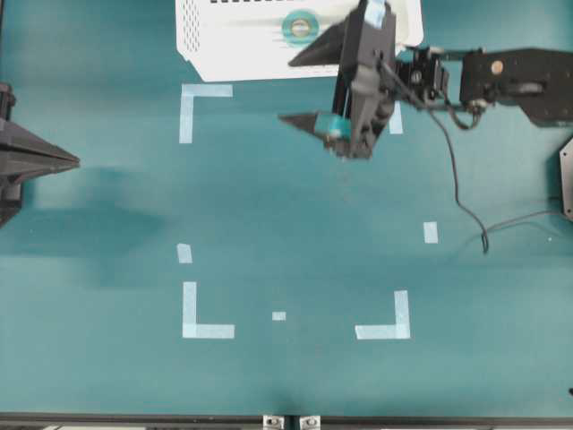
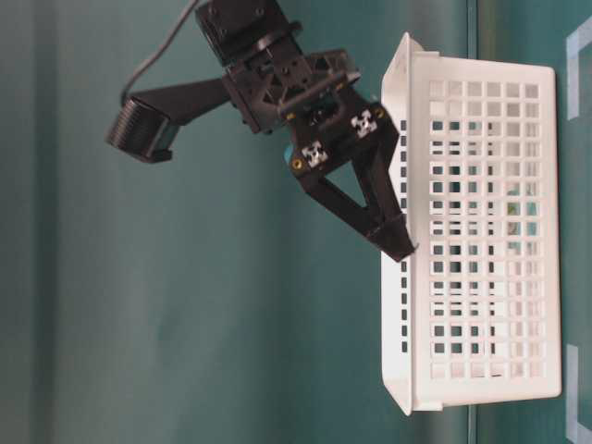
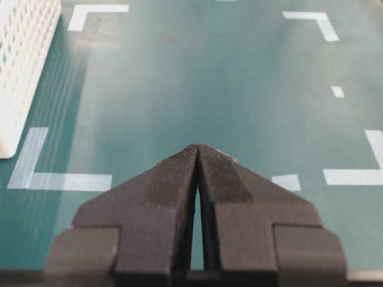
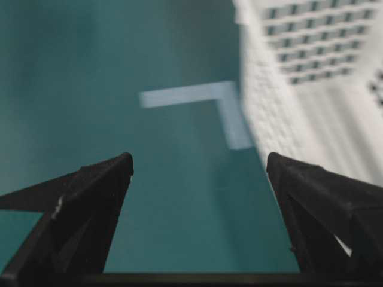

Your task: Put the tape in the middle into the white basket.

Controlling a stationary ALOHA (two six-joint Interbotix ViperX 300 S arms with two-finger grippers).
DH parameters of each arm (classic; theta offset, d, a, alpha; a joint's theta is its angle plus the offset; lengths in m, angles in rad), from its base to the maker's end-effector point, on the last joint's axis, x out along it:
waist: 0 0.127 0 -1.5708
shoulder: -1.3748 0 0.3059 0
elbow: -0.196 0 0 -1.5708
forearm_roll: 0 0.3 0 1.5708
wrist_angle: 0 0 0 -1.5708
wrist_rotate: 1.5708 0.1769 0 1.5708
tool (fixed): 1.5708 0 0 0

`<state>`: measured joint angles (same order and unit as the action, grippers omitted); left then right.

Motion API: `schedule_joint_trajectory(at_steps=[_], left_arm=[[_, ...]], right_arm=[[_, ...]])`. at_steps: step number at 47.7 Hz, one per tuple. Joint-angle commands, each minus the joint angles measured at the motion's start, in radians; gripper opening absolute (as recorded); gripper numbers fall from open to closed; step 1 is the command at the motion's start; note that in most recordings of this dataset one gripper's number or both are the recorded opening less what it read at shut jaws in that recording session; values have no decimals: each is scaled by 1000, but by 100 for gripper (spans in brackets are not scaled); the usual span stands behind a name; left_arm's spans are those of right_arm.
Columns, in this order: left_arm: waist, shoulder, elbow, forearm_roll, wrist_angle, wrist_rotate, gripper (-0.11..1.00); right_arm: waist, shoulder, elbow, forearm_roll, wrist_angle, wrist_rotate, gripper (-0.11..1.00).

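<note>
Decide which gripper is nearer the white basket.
Right. The right gripper hangs open at the white basket's edge; the left gripper sits shut far across the table.

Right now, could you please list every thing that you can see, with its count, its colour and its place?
tape: one, light teal ring, lying inside the basket.
white basket: one, white with grid holes, top edge of the overhead view.
corner strips: four pale blue L shapes on the table; the top right one is mostly hidden by the arm.
small square bits: three, pale, on the table.
table: one, dark teal.
cable: one, black, right side.
left gripper: black, shut, empty, at the left edge.
right gripper: black, open, empty, beside the basket.
</note>
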<state>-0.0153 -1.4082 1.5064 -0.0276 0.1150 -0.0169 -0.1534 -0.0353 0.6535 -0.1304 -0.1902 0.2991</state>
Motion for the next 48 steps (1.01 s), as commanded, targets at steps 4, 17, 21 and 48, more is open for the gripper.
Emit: schedule_joint_trajectory(at_steps=[4,17,21,48], left_arm=[[2,8,-11,0,-11,2,-11],[2,8,-11,0,-12,2,-11],[2,9,-11,-2,-11,2,-11],[2,8,-11,0,-11,2,-11]], right_arm=[[57,-34,11,-2,-48,-2,99],[124,-44,67,-2,-117,-5,99],[140,-54,84,-2,-133,-6,99],[149,-127,150,-44,-155,-11,99]])
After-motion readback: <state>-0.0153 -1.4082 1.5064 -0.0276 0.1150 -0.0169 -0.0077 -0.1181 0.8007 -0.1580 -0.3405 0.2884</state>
